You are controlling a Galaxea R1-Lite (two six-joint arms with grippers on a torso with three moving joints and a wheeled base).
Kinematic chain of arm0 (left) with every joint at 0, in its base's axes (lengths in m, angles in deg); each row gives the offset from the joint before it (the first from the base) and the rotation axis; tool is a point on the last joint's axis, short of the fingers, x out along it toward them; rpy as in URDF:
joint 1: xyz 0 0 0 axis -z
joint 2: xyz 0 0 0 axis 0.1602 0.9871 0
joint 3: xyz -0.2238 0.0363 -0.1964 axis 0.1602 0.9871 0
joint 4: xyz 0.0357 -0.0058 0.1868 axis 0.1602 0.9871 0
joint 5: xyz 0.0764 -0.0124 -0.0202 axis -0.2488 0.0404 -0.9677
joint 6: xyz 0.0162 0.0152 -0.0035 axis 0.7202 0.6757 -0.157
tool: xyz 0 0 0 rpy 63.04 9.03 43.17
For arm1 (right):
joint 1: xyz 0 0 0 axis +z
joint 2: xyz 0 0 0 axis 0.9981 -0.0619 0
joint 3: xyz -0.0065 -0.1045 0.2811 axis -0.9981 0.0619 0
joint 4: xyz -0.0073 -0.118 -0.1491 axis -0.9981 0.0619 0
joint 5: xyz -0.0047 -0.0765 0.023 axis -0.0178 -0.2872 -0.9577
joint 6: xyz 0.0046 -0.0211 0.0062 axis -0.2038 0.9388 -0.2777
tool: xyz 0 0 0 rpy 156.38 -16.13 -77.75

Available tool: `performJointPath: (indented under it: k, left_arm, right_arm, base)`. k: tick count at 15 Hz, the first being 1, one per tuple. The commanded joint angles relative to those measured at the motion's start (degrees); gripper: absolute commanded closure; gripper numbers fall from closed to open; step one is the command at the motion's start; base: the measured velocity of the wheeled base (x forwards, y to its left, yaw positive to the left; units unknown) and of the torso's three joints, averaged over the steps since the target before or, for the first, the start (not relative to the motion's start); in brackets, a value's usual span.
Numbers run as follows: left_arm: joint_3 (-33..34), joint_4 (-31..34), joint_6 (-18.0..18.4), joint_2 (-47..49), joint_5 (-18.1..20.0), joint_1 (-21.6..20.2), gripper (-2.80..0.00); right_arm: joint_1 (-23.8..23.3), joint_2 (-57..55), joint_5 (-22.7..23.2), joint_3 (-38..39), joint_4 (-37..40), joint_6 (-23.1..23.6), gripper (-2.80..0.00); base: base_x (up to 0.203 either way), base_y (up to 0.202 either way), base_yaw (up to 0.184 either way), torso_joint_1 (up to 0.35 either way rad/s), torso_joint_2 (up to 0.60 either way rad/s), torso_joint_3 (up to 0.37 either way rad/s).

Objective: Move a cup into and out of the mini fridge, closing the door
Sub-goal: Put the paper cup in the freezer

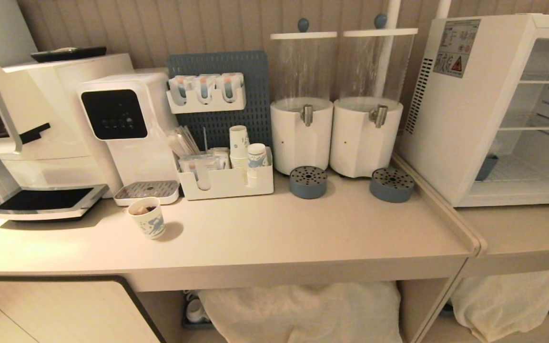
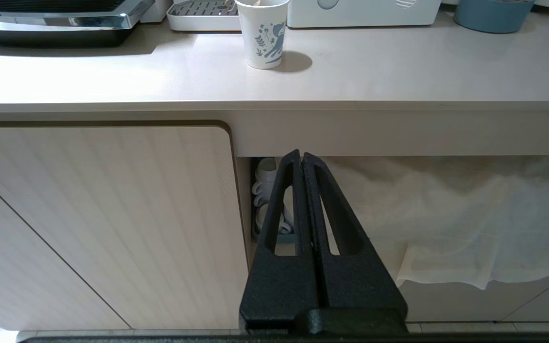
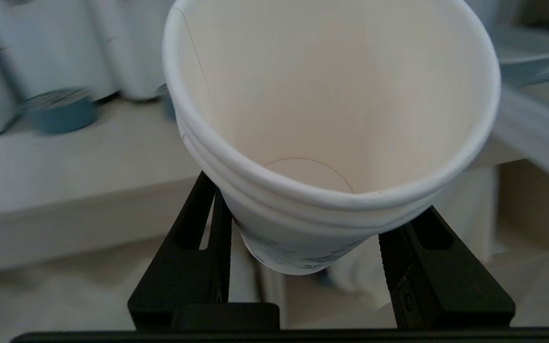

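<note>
I see two tall drink jars (image 1: 336,105) up top in the middle, and a short blue-print cup (image 1: 148,224) lower left on the counter (image 1: 279,233).

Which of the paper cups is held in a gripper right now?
The tall white paper cup, empty, clamped between the right gripper jaws. The shorter blue-printed cup stands alone on the counter, and the nested stack sits in the organizer.

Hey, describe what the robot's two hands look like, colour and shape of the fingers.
Both are matte black with a grainy, textured finish. The left hand has two long fingers tapering to narrow tips, each with an elongated triangular cut-out, rising from a broad black base. The right hand shows the same black slotted fingers on a black crossbar. No cables or markings are visible.
</note>
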Motion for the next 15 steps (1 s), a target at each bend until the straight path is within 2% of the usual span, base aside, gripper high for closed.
performJointPath:
  k: [1, 2, 3, 6, 7, 9, 15]
  left_arm:
    - [0.0, 0.0, 0.0, 0.0, 0.0, 0.0, 0.00]
    - [0.0, 0.1, 0.0, 0.0, 0.0, 0.0, 0.00]
    - [-0.1, 0.1, 0.0, 0.0, 0.0, 0.0, 0.00]
    - [-0.1, 0.2, 0.1, 0.0, 0.0, 0.0, 0.00]
    - [-0.1, 0.2, 0.1, 0.0, 0.0, 0.0, 0.00]
    - [-0.1, 0.2, 0.1, 0.0, 0.0, 0.0, 0.00]
    - [-0.1, 0.3, 0.3, 0.0, 0.0, 0.0, 0.00]
  right_arm:
    - [0.0, 0.0, -3.0, 4.5, -6.8, 1.9, 0.00]
    - [0.0, 0.0, -3.2, 3.8, -6.2, 2.7, 0.00]
    - [0.0, -0.1, -0.5, 3.6, -5.2, 2.7, 0.00]
    - [0.0, -0.1, 13.4, 2.9, 0.7, 2.4, 0.00]
    - [0.0, -0.1, 16.1, 2.8, 2.9, 2.3, 0.00]
    - [0.0, -0.1, 15.6, 1.9, 6.8, 2.2, 0.00]
    - [0.0, -0.1, 15.6, 1.9, 7.1, 1.6, 0.00]
  base:
    - [0.000, 0.000, 0.000, 0.000, 0.00, 0.000]
    - [0.000, 0.000, 0.000, 0.000, 0.00, 0.000]
    - [0.000, 0.000, 0.000, 0.000, 0.00, 0.000]
    - [0.000, 0.000, 0.000, 0.000, 0.00, 0.000]
    - [0.000, 0.000, 0.000, 0.000, 0.00, 0.000]
    - [0.000, 0.000, 0.000, 0.000, 0.00, 0.000]
    - [0.000, 0.000, 0.000, 0.000, 0.00, 0.000]
